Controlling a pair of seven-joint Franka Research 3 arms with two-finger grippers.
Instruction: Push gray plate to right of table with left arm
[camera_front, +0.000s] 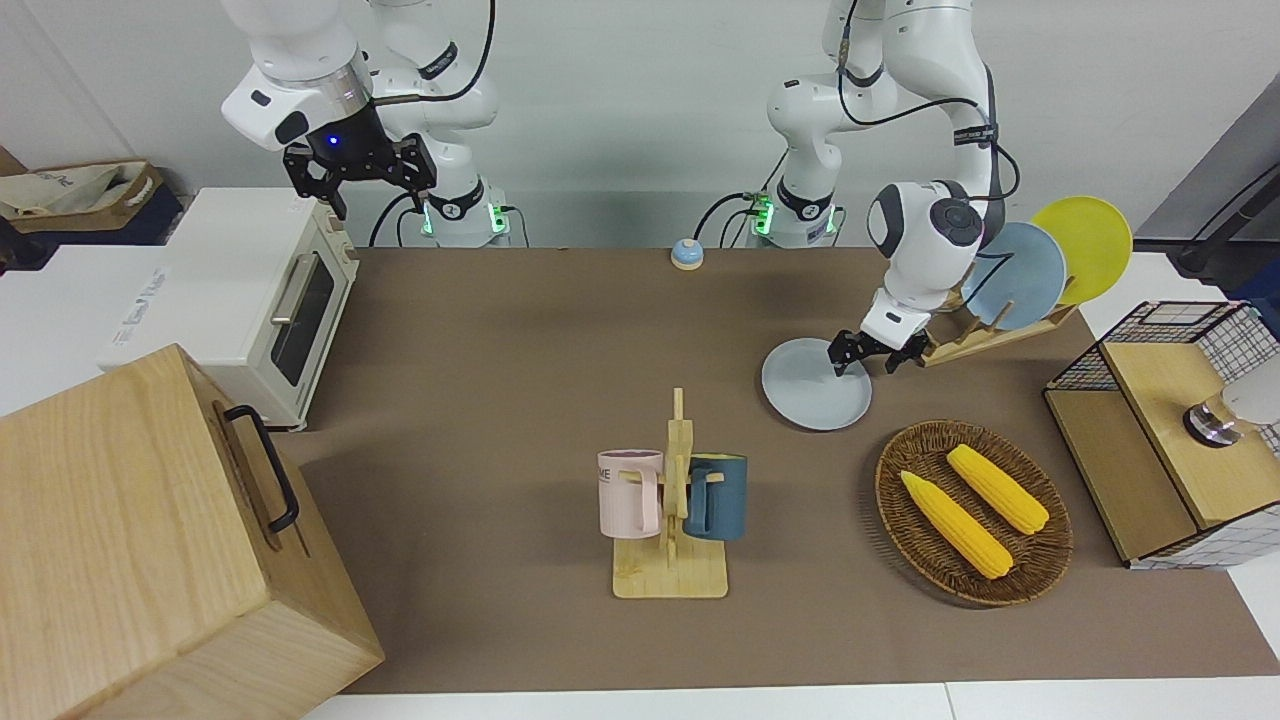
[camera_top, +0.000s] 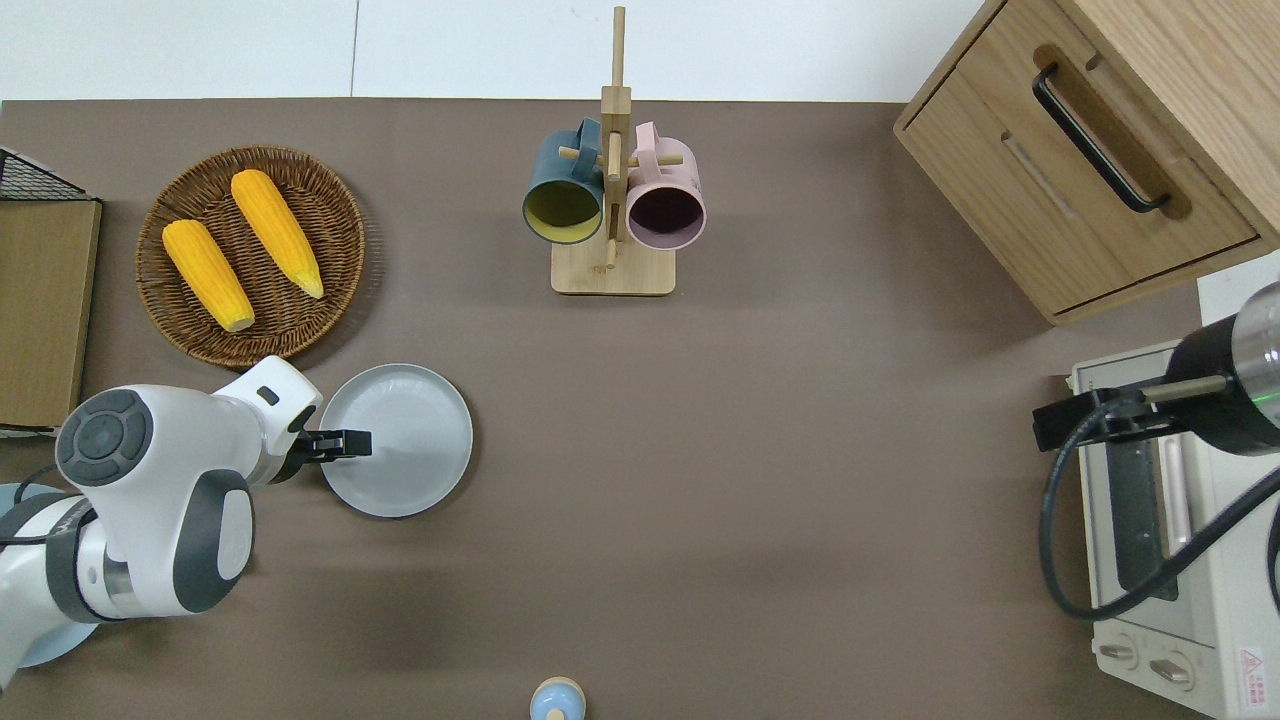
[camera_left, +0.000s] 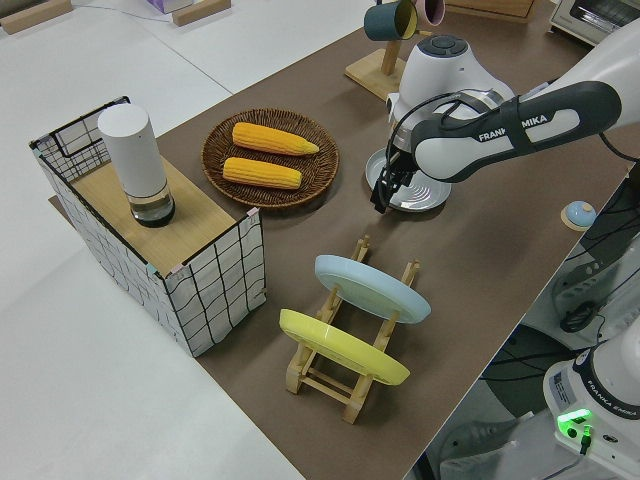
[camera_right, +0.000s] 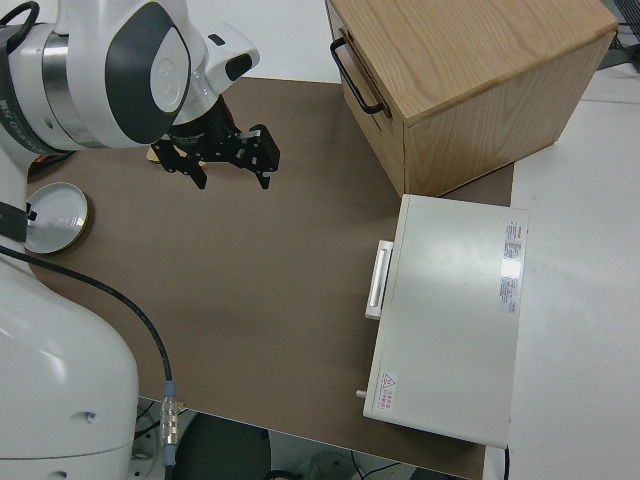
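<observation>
Basically, gray plate (camera_top: 400, 440) lies flat on worktop (camera_top: 760, 480) near corn basket (camera_top: 250, 255), left pincer (camera_top: 350, 443) over its rim, fingers apart. Prob. light, stiff, slick: push low at edge, no gripping. Right arm parked.

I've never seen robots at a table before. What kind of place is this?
Probably a robot test lab set up like a kitchen. Two white arms stand at a brown table with a toaster oven, a mug rack and a basket of corn.
</observation>
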